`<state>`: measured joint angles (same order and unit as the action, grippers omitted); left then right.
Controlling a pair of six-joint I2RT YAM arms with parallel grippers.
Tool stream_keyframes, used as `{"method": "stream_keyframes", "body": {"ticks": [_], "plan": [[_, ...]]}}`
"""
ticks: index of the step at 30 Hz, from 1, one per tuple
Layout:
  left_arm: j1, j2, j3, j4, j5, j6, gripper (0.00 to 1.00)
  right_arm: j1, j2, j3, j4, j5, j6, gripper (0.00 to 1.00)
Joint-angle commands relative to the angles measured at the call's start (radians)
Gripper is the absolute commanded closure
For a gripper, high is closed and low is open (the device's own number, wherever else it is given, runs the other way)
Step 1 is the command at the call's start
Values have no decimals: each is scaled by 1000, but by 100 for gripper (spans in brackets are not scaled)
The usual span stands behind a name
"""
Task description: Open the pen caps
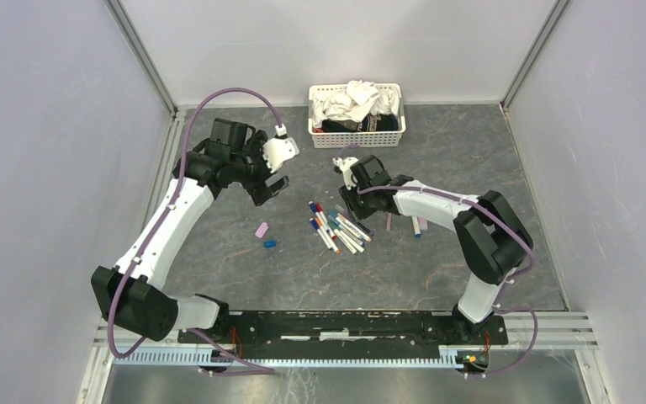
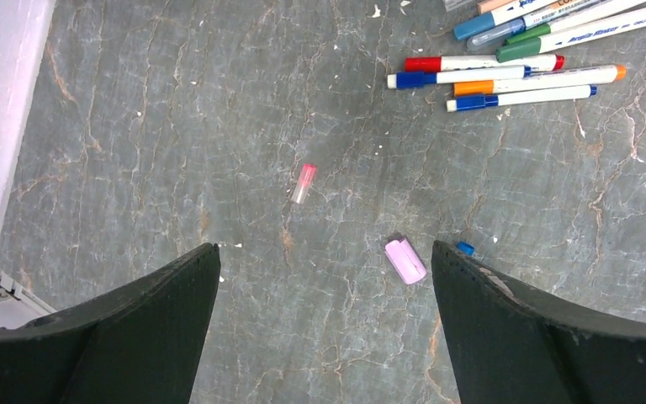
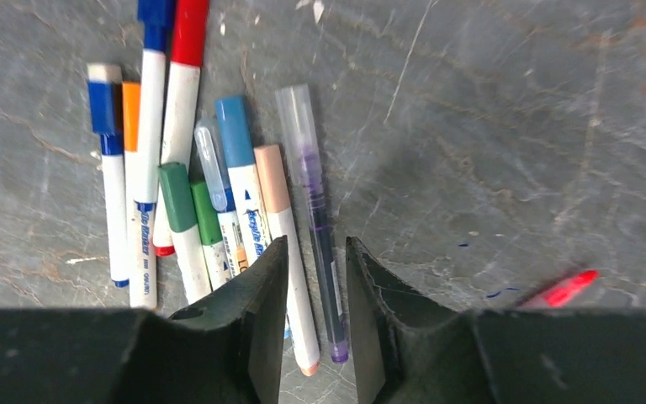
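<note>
Pens centre — caps left, basket behind.

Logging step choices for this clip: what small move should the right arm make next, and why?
Probably lower the right gripper and close on the clear purple pen. It stands narrowly open with that pen's lower end in its gap, the pen capped and flat on the table; the left gripper hangs open, free to pull the cap.
</note>
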<state>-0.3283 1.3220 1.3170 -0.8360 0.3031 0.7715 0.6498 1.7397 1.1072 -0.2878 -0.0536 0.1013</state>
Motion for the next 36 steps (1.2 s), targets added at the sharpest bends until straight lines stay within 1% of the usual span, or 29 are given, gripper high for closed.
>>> {"method": "stream_keyframes", "body": {"ticks": [1, 10, 18, 22, 26, 29, 32, 34, 36], "plan": [[6, -4, 36, -17, -4, -51, 0, 1, 29, 15, 7, -35, -32, 66], [6, -4, 36, -42, 17, -44, 0, 0, 60, -1, 16, -6, -38, 72], [6, -8, 36, -55, 38, -44, 0, -1, 78, -34, 26, 22, -50, 73], [7, -10, 40, -61, 51, -46, 0, -1, 81, -58, 35, 41, -51, 68], [6, -10, 37, -68, 70, -46, 0, 0, 76, -83, 50, 46, -52, 68], [7, -9, 30, -90, 100, -24, 0, -10, 66, -87, 56, 34, -56, 73], [6, -7, 14, -110, 135, 3, 0, -31, 42, -88, 67, -16, -62, 81], [6, -3, 8, -128, 159, 24, 0, -44, 27, -83, 68, -52, -70, 84], [6, -1, 5, -141, 182, 43, 0, -55, 15, -72, 57, -73, -79, 91]]}}
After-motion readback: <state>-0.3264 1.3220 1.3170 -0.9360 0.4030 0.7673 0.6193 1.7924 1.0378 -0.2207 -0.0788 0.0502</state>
